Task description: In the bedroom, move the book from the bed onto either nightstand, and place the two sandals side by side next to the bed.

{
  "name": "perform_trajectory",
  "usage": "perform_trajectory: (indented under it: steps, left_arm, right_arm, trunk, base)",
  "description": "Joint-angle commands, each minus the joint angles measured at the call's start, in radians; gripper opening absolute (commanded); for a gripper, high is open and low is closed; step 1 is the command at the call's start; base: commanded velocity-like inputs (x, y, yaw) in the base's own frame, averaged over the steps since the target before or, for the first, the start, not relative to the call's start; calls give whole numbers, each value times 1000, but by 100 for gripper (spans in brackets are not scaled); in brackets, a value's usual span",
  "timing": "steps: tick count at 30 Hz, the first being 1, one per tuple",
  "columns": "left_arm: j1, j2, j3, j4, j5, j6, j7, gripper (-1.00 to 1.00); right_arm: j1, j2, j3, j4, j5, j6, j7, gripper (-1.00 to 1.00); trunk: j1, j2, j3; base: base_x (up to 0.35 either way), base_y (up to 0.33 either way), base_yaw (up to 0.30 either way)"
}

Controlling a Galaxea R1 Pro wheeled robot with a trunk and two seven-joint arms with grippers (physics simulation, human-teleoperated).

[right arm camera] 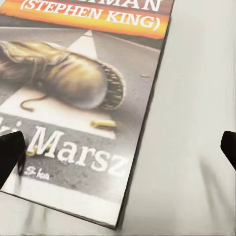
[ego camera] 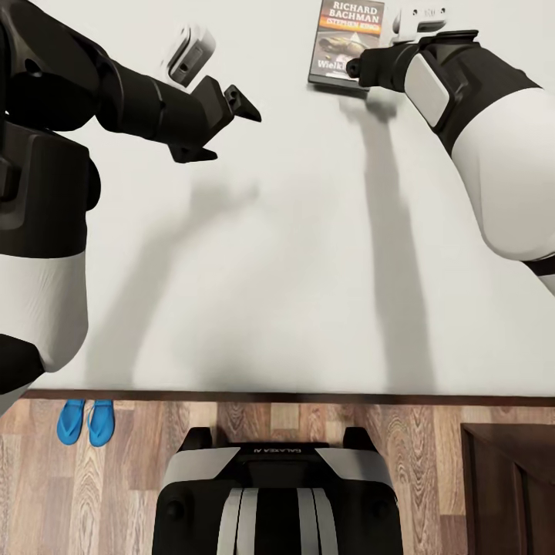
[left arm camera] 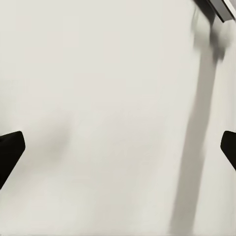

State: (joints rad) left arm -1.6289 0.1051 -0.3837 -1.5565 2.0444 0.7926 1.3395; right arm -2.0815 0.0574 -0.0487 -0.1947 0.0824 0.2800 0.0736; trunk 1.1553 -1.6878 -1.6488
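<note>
Glossy flat book (right arm camera: 73, 98) on smooth matte bed (ego camera: 254, 277).

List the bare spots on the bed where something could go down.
Most of the bed is bare: the wide stretch between the left tool and the near edge. The only crowded spot is far right, where the right tool sits at the book. The sandals are on the floor.

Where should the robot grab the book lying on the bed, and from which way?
The book lies flat, cover up, on the bed, so probably its thin long edges are best: come from above, one finger on each side. The open right gripper already hangs over the lower corner, one fingertip over the cover, the other past the edge.
</note>
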Motion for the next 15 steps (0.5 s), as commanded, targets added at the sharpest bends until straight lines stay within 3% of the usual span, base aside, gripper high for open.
perform_trajectory:
  steps: [1, 15]
  left_arm:
    - [-1, -1, 0, -1, 5, 8, 8, 100]
    - [-9, -8, 5, -1, 5, 8, 8, 100]
  right_arm:
    - [-1, 0, 0, 43, 11, 6, 4, 100]
    - [-53, -2, -3, 33, 10, 9, 28, 100]
  trunk:
    - [0, 0, 0]
    - [0, 0, 0]
  base:
    - [-41, -17, 0]
    - [-14, -6, 0]
